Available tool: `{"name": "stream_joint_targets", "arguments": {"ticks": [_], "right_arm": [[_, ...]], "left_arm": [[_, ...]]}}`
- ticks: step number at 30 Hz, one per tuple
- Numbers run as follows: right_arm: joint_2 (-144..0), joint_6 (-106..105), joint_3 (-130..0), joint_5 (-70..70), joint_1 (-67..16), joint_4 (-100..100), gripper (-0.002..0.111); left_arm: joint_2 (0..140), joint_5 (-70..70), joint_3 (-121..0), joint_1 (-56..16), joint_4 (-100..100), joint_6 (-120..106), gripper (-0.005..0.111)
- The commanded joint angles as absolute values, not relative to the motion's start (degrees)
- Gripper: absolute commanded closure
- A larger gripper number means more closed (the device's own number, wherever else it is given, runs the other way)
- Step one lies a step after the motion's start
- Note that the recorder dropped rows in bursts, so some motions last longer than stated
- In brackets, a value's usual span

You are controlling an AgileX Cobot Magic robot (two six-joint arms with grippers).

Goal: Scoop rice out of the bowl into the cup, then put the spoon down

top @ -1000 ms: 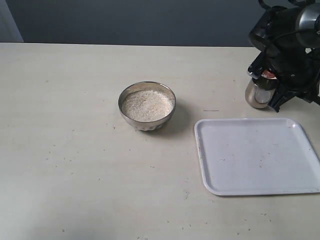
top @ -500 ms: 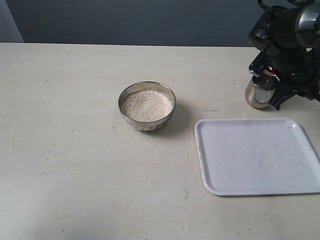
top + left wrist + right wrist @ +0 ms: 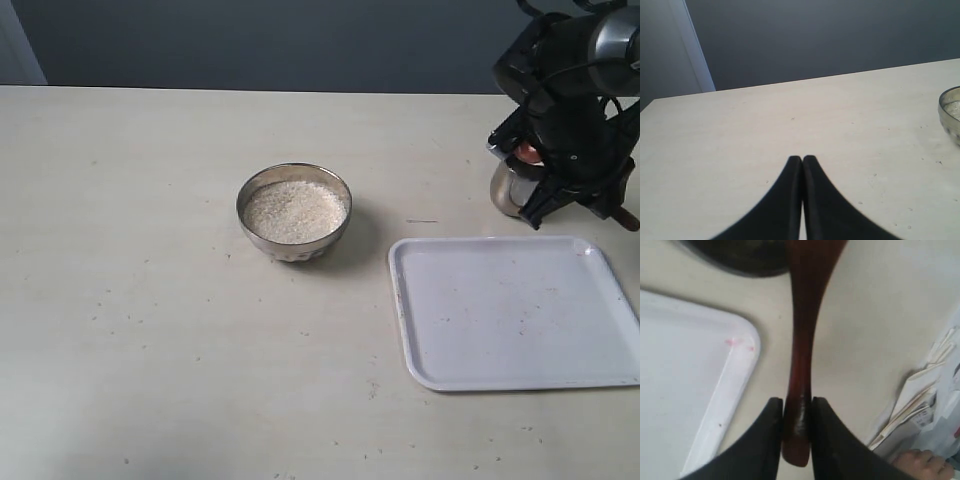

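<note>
The steel bowl [image 3: 294, 235] holds white rice [image 3: 294, 210] at the table's middle; its rim [image 3: 951, 116] also edges the left wrist view. At the far right, the small steel cup [image 3: 507, 190] is partly hidden behind my right arm. My right gripper [image 3: 797, 407] is shut on the handle of the reddish-brown spoon [image 3: 802, 355]. The spoon's scoop [image 3: 527, 152] is at the cup's mouth [image 3: 740, 257], and what is inside the cup is hidden. My left gripper [image 3: 802, 159] is shut and empty over bare table, out of the exterior view.
A white tray [image 3: 515, 310] lies in front of the cup, its corner [image 3: 685, 380] right beside the spoon handle. Loose papers [image 3: 930, 400] and a person's hand [image 3: 917, 462] lie past the table's right edge.
My right gripper has turned and shifted slightly left over the cup, covering more of it. The spoon's handle end now sticks out at the right. Bowl and tray have not moved.
</note>
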State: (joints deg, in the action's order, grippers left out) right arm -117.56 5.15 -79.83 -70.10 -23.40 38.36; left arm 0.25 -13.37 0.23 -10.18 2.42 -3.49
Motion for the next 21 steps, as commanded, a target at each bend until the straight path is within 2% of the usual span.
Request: {"name": "stream_joint_targets", "arguments": {"ticks": [1, 14, 21], "right_arm": [[-117.56, 6.07, -79.59, -69.96, -23.31, 36.73, 0.109], [-110.34, 6.21, -79.59, -69.21, -23.31, 31.76, 0.109], [-103.21, -2.55, -79.59, -69.78, -23.31, 10.51, 0.109]], "left_arm": [[0.00, -13.29, 0.00, -10.41, 2.48, -3.11, 0.106], [0.00, -13.29, 0.00, -10.41, 2.48, -3.11, 0.106], [0.00, -13.29, 0.00, -10.41, 2.48, -3.11, 0.106]]}}
